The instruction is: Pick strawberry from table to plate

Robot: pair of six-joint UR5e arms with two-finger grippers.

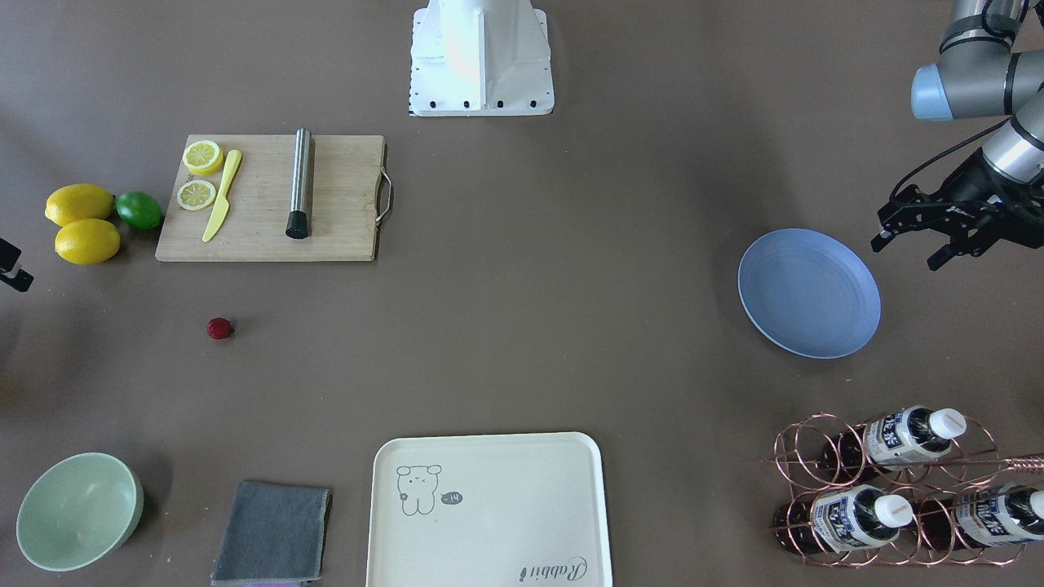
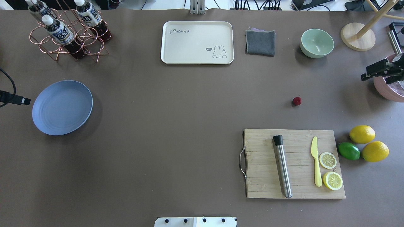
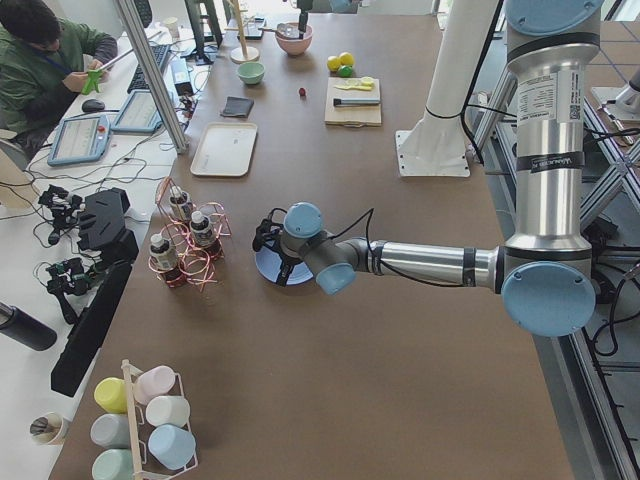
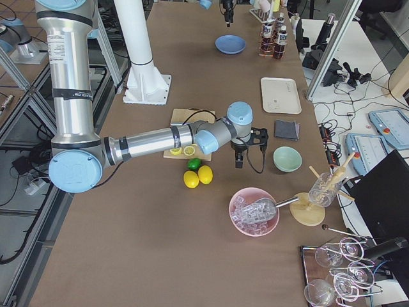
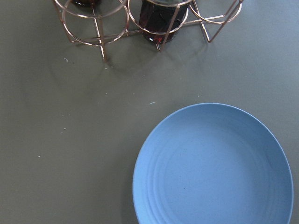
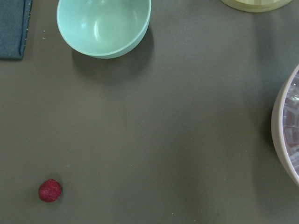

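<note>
The strawberry (image 1: pixel 219 328) (image 2: pixel 296 101) is a small dark red berry lying on the bare brown table (image 2: pixel 176 104), just beyond the cutting board from the robot. It also shows low at the left of the right wrist view (image 6: pixel 50 190). The light blue plate (image 1: pixel 809 293) (image 2: pixel 62 107) (image 5: pixel 215 168) lies empty far across the table on the robot's left. My left gripper (image 1: pixel 908 251) hovers open beside the plate's outer rim, holding nothing. My right gripper (image 2: pixel 375 79) hangs open and empty at the table's right end, well to the side of the strawberry.
A wooden cutting board (image 2: pixel 293 164) carries a steel rod, a yellow knife and lemon slices. Two lemons and a lime (image 2: pixel 348 150) lie beside it. A green bowl (image 2: pixel 317 43), a grey cloth (image 2: pixel 260 43), a cream tray (image 2: pixel 197 42), a bottle rack (image 2: pixel 68 31) and a pink ice bowl (image 2: pixel 389 90) line the edges.
</note>
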